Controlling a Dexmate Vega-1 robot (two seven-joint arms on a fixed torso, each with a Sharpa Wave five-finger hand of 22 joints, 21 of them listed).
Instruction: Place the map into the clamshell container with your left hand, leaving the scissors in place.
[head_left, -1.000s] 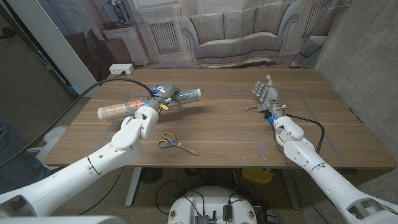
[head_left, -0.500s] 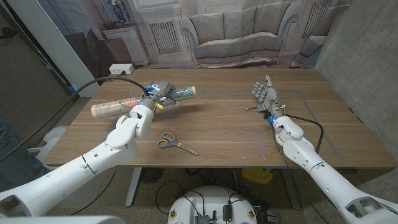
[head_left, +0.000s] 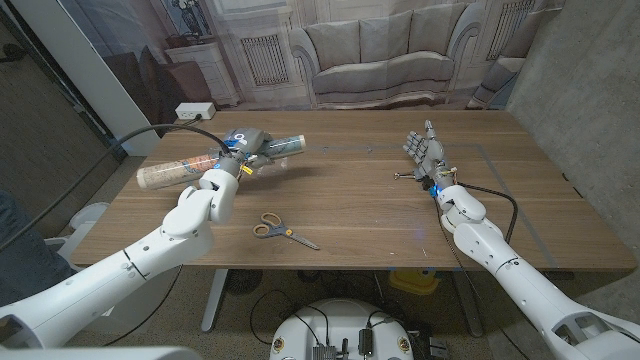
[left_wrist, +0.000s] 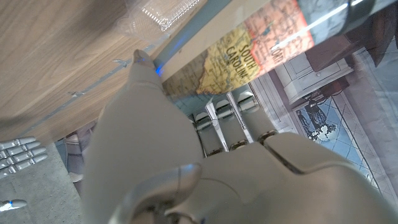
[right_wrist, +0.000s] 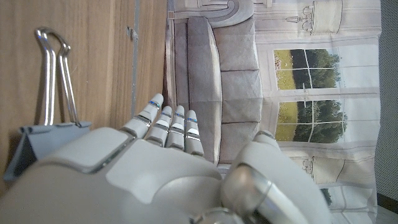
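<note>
One binder clip (right_wrist: 46, 112) beside right hand (right_wrist: 155, 168)

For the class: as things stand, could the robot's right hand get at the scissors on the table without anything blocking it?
Probably yes: bare table lies between the right hand and the scissors, though reach is uncertain.

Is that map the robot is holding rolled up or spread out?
Rolled up: the map is a long tube in the left robot hand.

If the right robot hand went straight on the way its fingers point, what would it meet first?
Nothing, probably: the right robot hand points toward the table's bare far edge. The binder clip lies beside it, out of line.
</note>
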